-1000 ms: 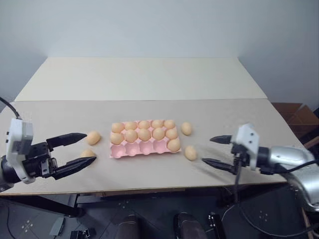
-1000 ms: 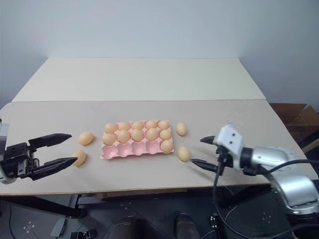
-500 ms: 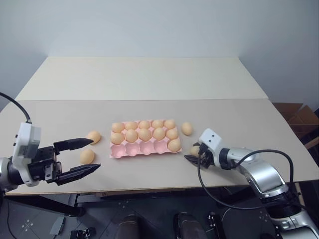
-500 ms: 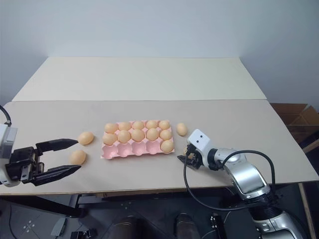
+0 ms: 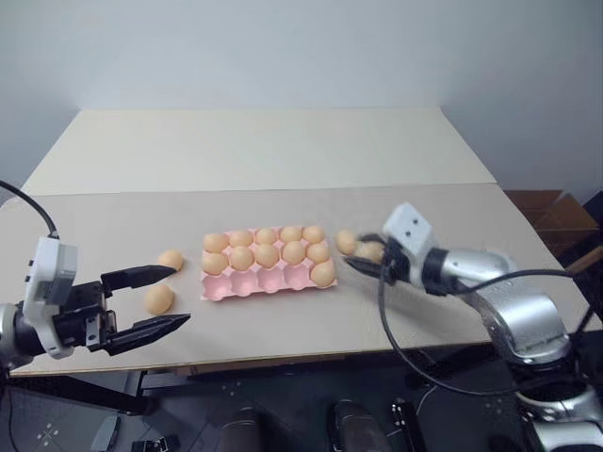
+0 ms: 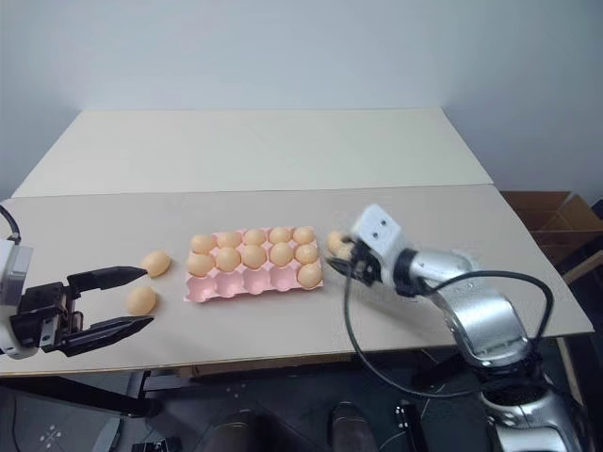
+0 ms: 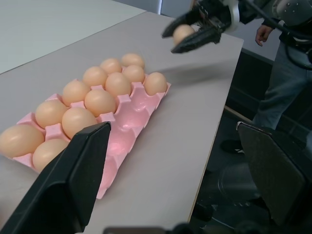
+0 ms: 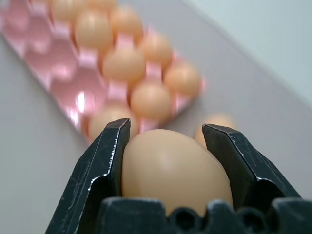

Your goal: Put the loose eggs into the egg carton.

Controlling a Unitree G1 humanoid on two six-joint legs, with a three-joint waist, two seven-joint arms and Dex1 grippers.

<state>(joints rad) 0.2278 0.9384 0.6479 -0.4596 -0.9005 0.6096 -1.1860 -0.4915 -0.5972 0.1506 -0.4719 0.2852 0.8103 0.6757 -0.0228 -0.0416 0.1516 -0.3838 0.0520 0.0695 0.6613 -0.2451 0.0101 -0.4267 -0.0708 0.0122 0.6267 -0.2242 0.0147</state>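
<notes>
A: The right gripper (image 5: 369,260) is clamped on one of the loose eggs (image 8: 175,168); from the wrist you see both black fingers (image 8: 109,151) pressed to its sides, the egg's long axis running along between them; it's lifted clear of the table (image 5: 283,151).

B: And the egg carton (image 5: 268,285)?

A: Just ahead of that gripper and toward the robot's left; the near row has four empty cups, and the one filled cup in it sits at the end closest to the gripper; so I'd judge it must carry past that egg to reach a free cup.

B: Anything in its path?

A: One loose egg on the table (image 5: 346,242) lies just beside the gripper, between it and the carton's far corner; the held egg hangs near it, though I can't tell if they touch; the filled rows stand behind the empty ones, so coming in low from the near side looks safest to me.

B: What about the other arm?

A: The left gripper (image 5: 154,299) hovers with its fingers spread wide, nothing in them; two loose eggs lie at its tips, one (image 5: 158,298) between the fingers' reach, another (image 5: 171,260) just beyond the upper finger; both sit between that gripper and the carton's left end; that arm is clearly nearer to them; a person stands beyond the table edge in its wrist view.
</notes>
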